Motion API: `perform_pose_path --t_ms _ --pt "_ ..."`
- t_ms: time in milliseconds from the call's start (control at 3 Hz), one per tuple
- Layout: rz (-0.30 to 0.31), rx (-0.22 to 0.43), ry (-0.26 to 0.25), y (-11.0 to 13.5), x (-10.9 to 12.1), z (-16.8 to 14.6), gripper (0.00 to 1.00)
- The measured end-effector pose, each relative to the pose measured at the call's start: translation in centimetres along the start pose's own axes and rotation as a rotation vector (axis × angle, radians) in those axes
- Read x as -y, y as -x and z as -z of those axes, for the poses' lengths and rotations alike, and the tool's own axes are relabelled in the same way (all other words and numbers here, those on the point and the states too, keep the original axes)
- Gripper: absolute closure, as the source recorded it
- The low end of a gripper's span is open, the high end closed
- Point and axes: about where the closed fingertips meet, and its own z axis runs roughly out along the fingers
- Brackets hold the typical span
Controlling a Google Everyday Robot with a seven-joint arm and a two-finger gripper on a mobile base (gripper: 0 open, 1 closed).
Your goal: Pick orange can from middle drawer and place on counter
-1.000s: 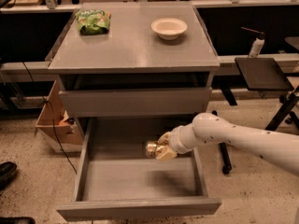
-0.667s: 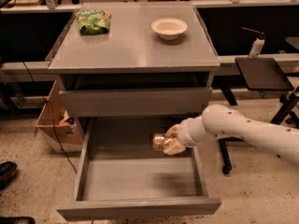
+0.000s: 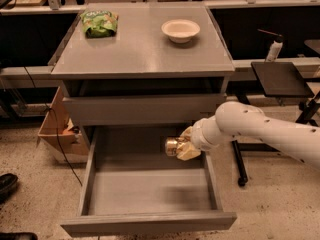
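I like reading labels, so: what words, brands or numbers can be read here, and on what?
The green bag on the counter: print too blurred to read.
The can, held by the tool over the open drawer: no readable label.
The bowl: no text.

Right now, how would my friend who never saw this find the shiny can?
Start at the big grey counter, then look down to the open middle drawer. Over its right side the gripper on the white arm holds the orange can sideways. It is the only shiny metal thing; the green bag and white bowl sit up on the counter.
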Motion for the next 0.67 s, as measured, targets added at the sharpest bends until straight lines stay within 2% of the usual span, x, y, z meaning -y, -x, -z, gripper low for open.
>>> perform_pose_path --t_ms 667 --pt "0.081 -0.149 -0.082 6.3 4.8 9.0 1.00"
